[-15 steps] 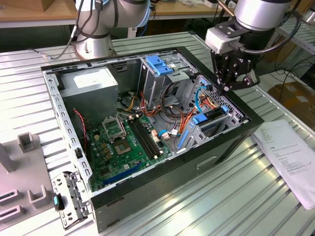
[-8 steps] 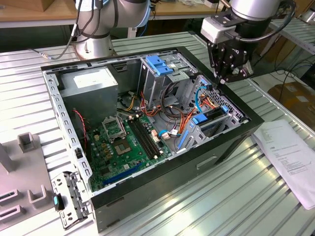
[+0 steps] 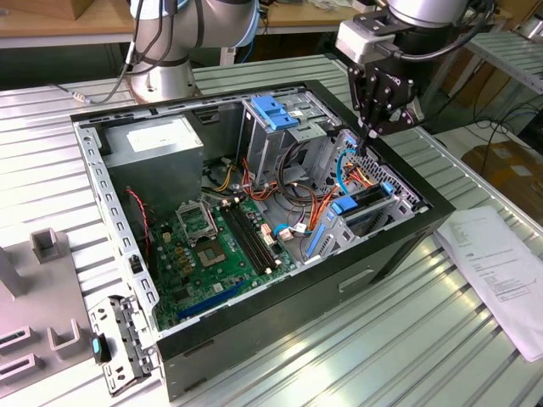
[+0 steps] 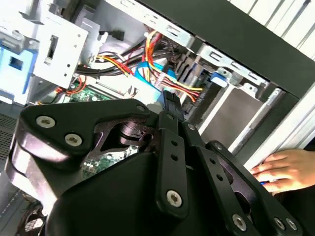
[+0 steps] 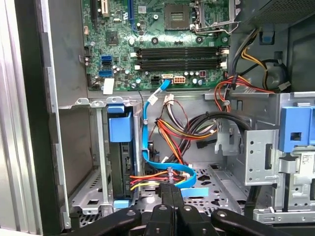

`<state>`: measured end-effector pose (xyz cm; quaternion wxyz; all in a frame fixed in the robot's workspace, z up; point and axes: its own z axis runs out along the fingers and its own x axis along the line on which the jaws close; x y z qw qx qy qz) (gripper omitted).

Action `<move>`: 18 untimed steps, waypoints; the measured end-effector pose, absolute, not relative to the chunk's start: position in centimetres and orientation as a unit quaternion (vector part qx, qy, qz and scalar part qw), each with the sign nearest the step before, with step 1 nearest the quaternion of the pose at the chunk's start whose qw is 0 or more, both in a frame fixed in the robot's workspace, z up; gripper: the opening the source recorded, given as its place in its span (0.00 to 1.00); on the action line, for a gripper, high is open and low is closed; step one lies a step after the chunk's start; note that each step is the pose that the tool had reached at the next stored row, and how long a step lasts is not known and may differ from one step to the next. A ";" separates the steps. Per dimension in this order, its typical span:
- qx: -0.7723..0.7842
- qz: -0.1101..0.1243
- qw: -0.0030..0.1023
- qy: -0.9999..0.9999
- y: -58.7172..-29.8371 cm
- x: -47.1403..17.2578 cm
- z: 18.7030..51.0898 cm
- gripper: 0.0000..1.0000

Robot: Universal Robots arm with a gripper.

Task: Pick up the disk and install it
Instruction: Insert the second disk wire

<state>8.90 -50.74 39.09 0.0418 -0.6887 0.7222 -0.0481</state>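
- The disk [image 3: 366, 202] stands on its edge in a metal slot, in the corner of the open computer case [image 3: 280, 322] on the exterior view's right.
- Its long side runs along the case wall there, with a blue rail on top.
- My gripper [image 3: 366, 134] hangs over that same corner. The disk is lower down and a little to one side, near but not touching.
- My two fingers [image 5: 170, 196] are pressed together with nothing between them.
- A bunch of red, yellow and blue cables [image 5: 172, 174] lies right under my fingertips, between me and the disk.
- The slot walls hide most of the disk, so I cannot tell if it is pushed all the way in.
- A person's hand [image 4: 285, 169] rests on the edge of the table, beyond the case.
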 end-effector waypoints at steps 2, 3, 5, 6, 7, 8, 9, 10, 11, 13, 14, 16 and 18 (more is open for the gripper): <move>-0.689 -0.049 0.040 0.722 -50.2 8.9 39.1 0.11; -0.689 -0.051 0.038 0.722 -50.2 8.9 39.1 0.11; -0.689 -0.052 0.037 0.722 -50.2 8.9 39.1 0.11; -0.689 -0.052 0.037 0.722 -50.2 8.9 39.1 0.11; -0.689 -0.052 0.037 0.722 -50.2 8.9 39.1 0.11; -0.689 -0.052 0.037 0.722 -50.2 8.9 39.1 0.11; -0.689 -0.052 0.037 0.722 -50.2 8.9 39.1 0.11; -0.689 -0.052 0.037 0.722 -50.2 8.9 39.1 0.11; -0.689 -0.052 0.037 0.722 -50.2 8.9 39.1 0.11; -0.689 -0.052 0.037 0.722 -50.2 8.9 39.1 0.11; -0.689 -0.052 0.037 0.722 -50.2 8.9 39.1 0.11; -0.689 -0.057 0.032 0.722 -50.2 8.9 39.1 0.11; -0.690 -0.069 0.021 0.721 -50.1 8.9 39.1 0.11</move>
